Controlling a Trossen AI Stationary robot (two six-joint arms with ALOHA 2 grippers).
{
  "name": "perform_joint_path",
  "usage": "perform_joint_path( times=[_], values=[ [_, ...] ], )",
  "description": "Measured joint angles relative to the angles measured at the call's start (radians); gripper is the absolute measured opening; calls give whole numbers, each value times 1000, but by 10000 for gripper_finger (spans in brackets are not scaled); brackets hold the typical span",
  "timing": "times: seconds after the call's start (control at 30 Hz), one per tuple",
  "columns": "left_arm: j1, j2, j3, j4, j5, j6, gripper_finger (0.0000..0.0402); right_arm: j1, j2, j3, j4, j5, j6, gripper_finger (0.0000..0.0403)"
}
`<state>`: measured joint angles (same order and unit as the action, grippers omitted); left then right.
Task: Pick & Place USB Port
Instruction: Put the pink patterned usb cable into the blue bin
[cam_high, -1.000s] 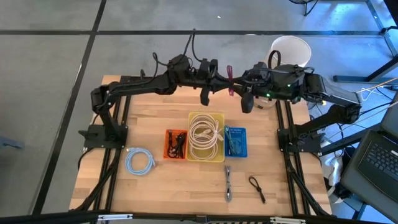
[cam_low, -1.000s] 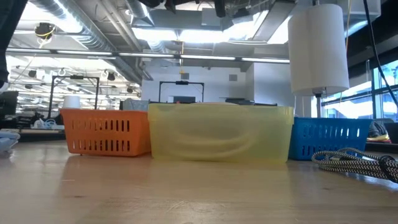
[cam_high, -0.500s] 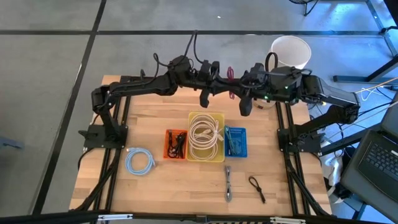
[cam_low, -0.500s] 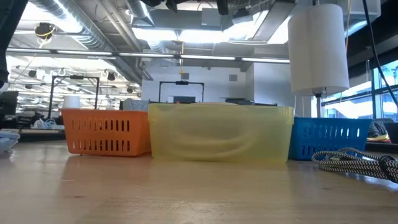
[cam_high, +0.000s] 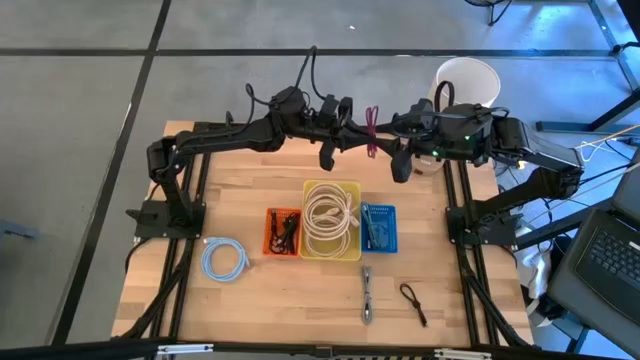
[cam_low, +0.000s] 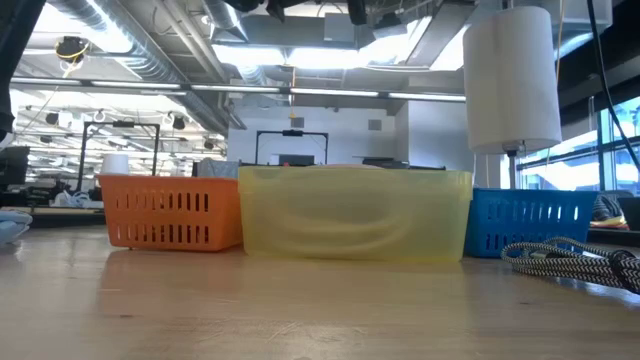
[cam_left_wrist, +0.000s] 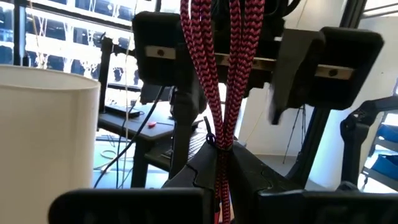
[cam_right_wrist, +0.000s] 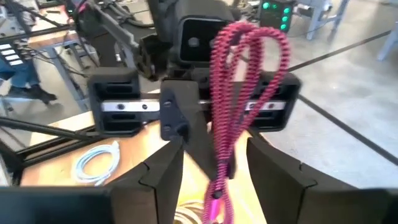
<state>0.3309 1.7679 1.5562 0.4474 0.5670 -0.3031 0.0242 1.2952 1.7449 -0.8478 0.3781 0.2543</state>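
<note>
Near the front edge of the worktop (cam_high: 250, 310) we see a black loop (cam_high: 412, 302) and a small grey cable (cam_high: 367, 295), and a light blue coil (cam_high: 224, 260) lies toward the left edge. In the middle stand three baskets in a row: the orange basket (cam_high: 283, 231), the yellow basket (cam_high: 332, 220) with a white cable in it, and the blue basket (cam_high: 378, 228).

Farther back, over the far edge, both arms meet high in the air. Between them hangs the pink USB cable (cam_high: 370, 131). The left pincer (cam_left_wrist: 219, 163) is clenched on the cable where its strands come together. The right pincer (cam_right_wrist: 214, 163) faces it with the cable hanging between its spread, released fingers.

We think the picking up is done and the cable is being passed from arm to arm. It must yet be put down, probably in a basket, but we cannot tell which one.

Since a second ago the right arm has hardly moved. Nothing on the worktop has moved.
</note>
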Motion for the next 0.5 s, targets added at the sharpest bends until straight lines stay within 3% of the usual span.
perform_joint_path(
  times=[0.13,0.37,0.5],
  values=[
    [-21,0,0,5,-4,0,12,0,8,0,2,56,-26,183],
    [-37,-1,0,5,-14,26,12,-4,29,0,43,64,-54,183],
    [-36,-1,0,3,-15,26,12,-4,47,0,45,65,-61,141]
  ],
)
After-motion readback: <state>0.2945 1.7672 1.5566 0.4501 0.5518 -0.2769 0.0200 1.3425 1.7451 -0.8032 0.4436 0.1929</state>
